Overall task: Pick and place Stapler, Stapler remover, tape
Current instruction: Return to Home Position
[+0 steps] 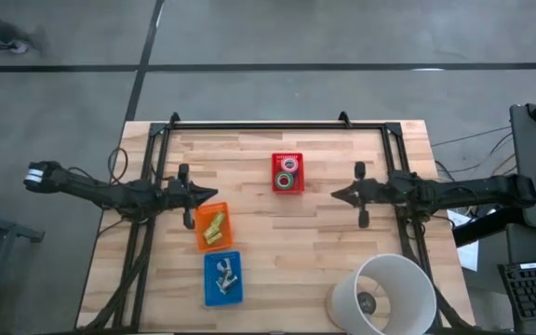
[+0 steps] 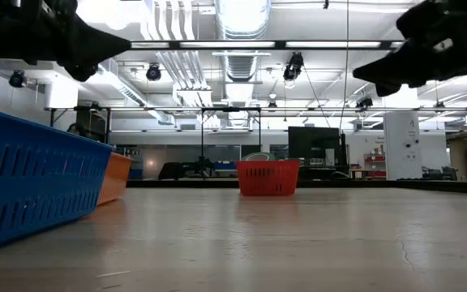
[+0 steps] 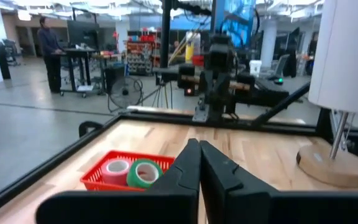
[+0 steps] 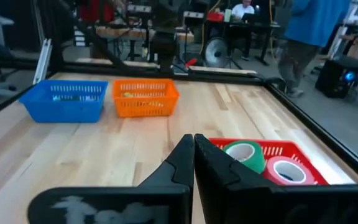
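Status: sorting appears complete, judged from the layout. No task item lies loose on the table (image 1: 277, 244); everything visible sits in 3 bins.

1. Blue bin (image 1: 222, 279), by the near edge, left of centre: holds small pale metallic pieces, too small to identify.
2. Lamp (image 1: 384, 294), at the near right corner: white shade on a round wooden base, not part of the task.
3. Orange bin (image 1: 213, 226), just beyond the blue bin: holds yellow-green pieces.
4. Left gripper (image 1: 214, 194) hovers above the table just beyond the orange bin, with its fingers pressed together and holding nothing. Right gripper (image 1: 335, 194) hovers opposite it, toward the right edge, its fingers likewise together and empty. The 2 tips point at each other across the centre, well apart.
5. Red bin (image 1: 288, 173), between the 2 grippers and slightly toward the far edge: holds the tape (image 4: 244, 154), 1 green roll and 1 pinkish roll side by side.

Remaining work, as a judgement: only parking the arms. No pick looks pending.

Surface: pale wooden planks, level, enclosed by a black frame (image 1: 268, 126) along the left, far and right edges.

Room: open workshop with grey floor, ceiling ducts and strip lights. A person (image 3: 45, 40) stands at a desk beyond one side of the table. A 2nd person (image 4: 309, 31) in a blue top stands past the opposite side.
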Action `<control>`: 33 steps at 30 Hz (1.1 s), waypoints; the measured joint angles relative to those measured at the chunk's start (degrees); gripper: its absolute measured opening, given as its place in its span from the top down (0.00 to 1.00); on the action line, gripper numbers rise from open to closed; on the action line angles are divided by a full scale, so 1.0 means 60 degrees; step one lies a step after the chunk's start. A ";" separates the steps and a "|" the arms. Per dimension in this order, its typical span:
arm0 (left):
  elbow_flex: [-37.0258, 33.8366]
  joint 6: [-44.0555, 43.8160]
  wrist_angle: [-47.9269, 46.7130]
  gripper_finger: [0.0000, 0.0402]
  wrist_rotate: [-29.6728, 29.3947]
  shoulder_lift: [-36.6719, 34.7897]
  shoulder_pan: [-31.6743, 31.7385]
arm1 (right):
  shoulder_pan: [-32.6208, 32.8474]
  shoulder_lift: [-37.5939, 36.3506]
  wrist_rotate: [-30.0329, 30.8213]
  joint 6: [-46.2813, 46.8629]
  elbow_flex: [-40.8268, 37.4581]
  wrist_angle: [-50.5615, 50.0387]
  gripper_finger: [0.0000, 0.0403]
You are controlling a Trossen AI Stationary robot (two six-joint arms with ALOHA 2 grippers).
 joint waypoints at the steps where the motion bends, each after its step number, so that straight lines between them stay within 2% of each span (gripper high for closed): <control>1: -0.0012 0.0019 -0.0009 0.99 0.0001 -0.0110 0.0000 | 0.0005 -0.0319 -0.0006 -0.0096 -0.0137 -0.0152 0.98; 6: -0.0314 0.0042 -0.0168 0.96 0.0005 -0.0711 0.0000 | -0.0026 -0.1603 -0.0016 -0.0094 -0.0506 -0.1055 0.98; 10: -0.0554 0.0049 -0.0419 0.98 0.0007 -0.1310 0.0000 | -0.0029 -0.2496 -0.0022 -0.0069 -0.0486 -0.2199 0.98; 20: -0.0976 -0.0028 -0.2041 0.96 0.0007 -0.3320 0.0000 | -0.0040 -0.4492 0.0236 -0.0046 -0.0491 -0.4069 0.98; 29: -0.1077 -0.0154 -0.3719 0.99 0.0007 -0.4829 -0.0004 | -0.0040 -0.5579 0.0248 -0.0039 -0.0666 -0.4967 0.98; 33: -0.1132 -0.0314 -0.4164 0.97 0.0022 -0.4919 -0.0004 | -0.0051 -0.5582 0.0208 -0.0118 -0.0705 -0.4967 0.98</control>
